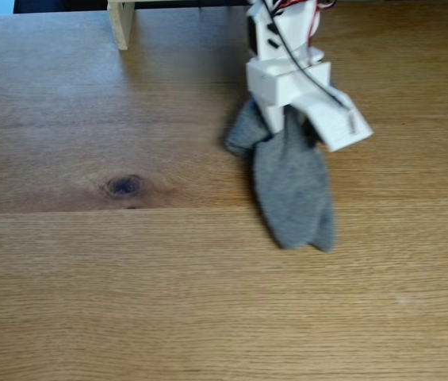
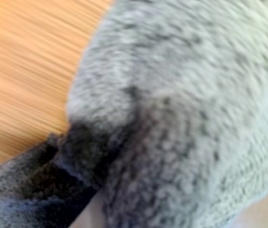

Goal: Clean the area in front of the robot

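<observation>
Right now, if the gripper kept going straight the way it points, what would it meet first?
The grey sock: the gripper points down into it, and the wrist view has knit fabric right up against the lens. Beneath lies the wooden table. Whether the gripper is already touching cannot be told.

The arm (image 1: 287,59) is white blocky plastic with black and red wires and an angular gripper (image 1: 319,123).

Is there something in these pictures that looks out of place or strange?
Yes: a grey sock lies crumpled on the wooden table, bunched under the gripper. A dark knot marks the wood.
</observation>
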`<state>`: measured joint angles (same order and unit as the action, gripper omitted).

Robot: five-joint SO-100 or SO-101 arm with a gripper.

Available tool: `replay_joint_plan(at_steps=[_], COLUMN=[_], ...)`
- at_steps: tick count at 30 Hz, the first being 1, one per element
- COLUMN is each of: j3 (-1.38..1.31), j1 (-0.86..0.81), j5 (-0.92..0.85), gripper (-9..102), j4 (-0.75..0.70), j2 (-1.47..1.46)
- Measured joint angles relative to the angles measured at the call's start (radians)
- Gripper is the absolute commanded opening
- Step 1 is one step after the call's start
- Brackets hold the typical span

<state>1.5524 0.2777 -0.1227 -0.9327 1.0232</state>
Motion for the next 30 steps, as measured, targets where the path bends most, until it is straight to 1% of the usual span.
replay_joint_plan(at_steps=[4,6,7,10,11,13,15,18,21,25,30], j3=[0.028,0.031,0.031,0.031,0.031,0.031,0.031,0.028,0.028,0.026,0.026], j1=[0.032,0.02,0.008,-0.058,-0.084,-0.127,-0.146,-0.184,-0.265,-0.399,-0.512], j5=[0.023,0.023,0.011,-0.095,-0.135,-0.229,-0.299,-0.368,-0.374,-0.314,-0.264], gripper=[0,0,0,0,0,0,0,0,0,0,0], j4=[0.206,0.365,0.468,0.807,0.899,1.029,1.111,1.169,1.155,1.042,0.801], j2=[0.003,-0.046,-0.091,-0.27,-0.33,-0.423,-0.465,-0.494,-0.494,-0.459,-0.36])
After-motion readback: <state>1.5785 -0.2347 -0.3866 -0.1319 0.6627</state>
